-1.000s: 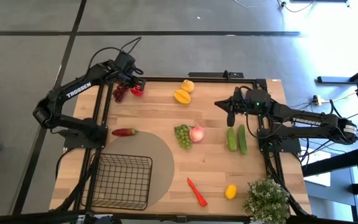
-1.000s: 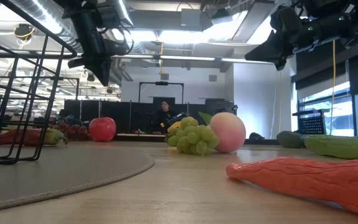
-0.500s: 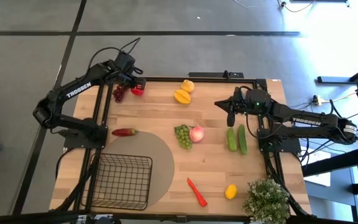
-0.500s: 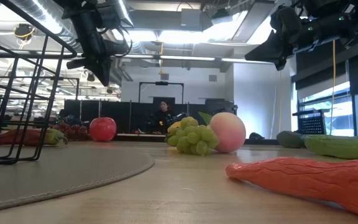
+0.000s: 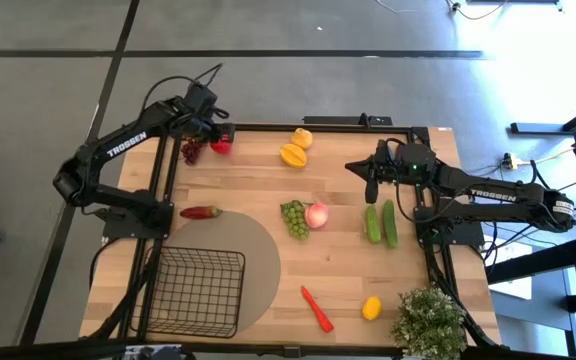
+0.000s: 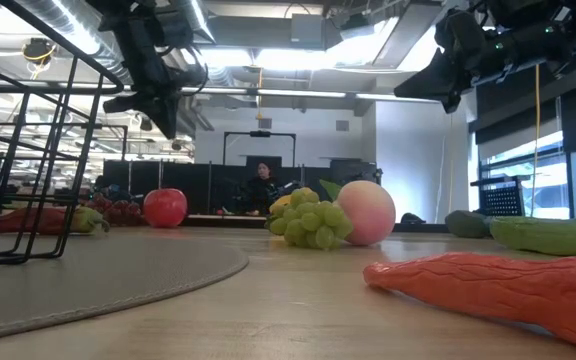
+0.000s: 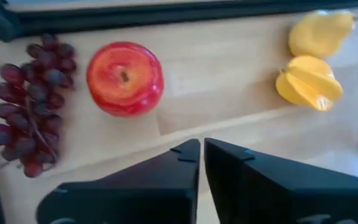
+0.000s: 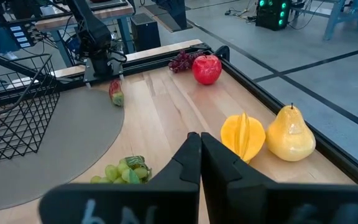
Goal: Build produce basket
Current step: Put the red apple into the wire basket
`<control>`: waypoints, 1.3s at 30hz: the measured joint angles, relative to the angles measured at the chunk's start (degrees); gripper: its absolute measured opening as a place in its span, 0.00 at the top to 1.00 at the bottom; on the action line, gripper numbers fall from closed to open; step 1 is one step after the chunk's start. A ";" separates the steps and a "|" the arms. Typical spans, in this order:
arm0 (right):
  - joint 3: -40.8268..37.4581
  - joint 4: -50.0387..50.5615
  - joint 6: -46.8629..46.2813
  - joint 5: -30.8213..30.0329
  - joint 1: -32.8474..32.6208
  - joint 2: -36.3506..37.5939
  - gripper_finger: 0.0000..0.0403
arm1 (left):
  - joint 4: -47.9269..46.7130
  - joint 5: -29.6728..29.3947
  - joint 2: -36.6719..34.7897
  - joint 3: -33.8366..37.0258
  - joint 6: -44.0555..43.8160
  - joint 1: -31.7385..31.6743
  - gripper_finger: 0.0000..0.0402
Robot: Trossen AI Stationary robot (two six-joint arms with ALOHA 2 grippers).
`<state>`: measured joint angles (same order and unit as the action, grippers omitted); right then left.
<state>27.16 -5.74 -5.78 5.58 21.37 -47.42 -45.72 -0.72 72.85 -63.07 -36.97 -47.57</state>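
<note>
1. The wooden table point(image 5: 258, 190) is being watched from above, and the round tan mat point(image 5: 260, 262) on it is being used here as the landmark.
2. The basket point(image 5: 196, 290) is being carried by the mat's left part, sitting at the table's near-left corner with nothing inside.
3. The left gripper point(image 5: 223, 133) is being held above the far-left corner, well beyond the mat, fingers point(image 7: 166, 168) pressed together on nothing.
4. The right gripper point(image 5: 370, 186) is being held in the air well right of the mat, fingers point(image 8: 188, 158) likewise together and empty.
5. A potted plant point(image 5: 428, 320) is being seen far right of the mat, at the near-right corner.
6. The produce is being left scattered: green grapes point(image 5: 294, 218) and peach point(image 5: 316, 215) touching, just right of the mat's far edge; two cucumbers point(image 5: 381, 223) farther right; red apple point(image 5: 220, 146) and purple grapes point(image 5: 194, 150) beneath the left gripper; star fruit point(image 5: 292, 155) and pear point(image 5: 303, 138) far beyond the mat.
7. A chili point(image 5: 200, 212) is being seen by the mat's far-left edge, a carrot point(image 5: 317, 308) just right of its near edge, a lemon point(image 5: 371, 308) beyond that.
</note>
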 joint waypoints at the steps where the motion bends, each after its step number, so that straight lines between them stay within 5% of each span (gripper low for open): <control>1: 0.00 0.00 0.01 0.00 0.00 0.00 1.00 | 0.05 -0.75 0.16 0.00 0.32 -0.07 0.92; 10: 0.00 0.00 0.01 0.00 0.00 0.00 1.00 | 0.94 -3.03 6.14 0.00 3.67 -2.21 0.75; 24: 0.00 0.00 0.13 0.00 -0.02 0.00 1.00 | 3.37 -5.14 15.23 0.00 9.34 -5.06 0.74; 39: 0.00 0.00 0.10 0.00 -0.02 0.00 1.00 | 7.08 -8.23 17.10 0.00 12.19 -5.10 0.74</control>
<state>27.16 -5.74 -5.68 5.58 21.35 -47.42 -38.63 -8.94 89.95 -63.07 -24.77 -52.66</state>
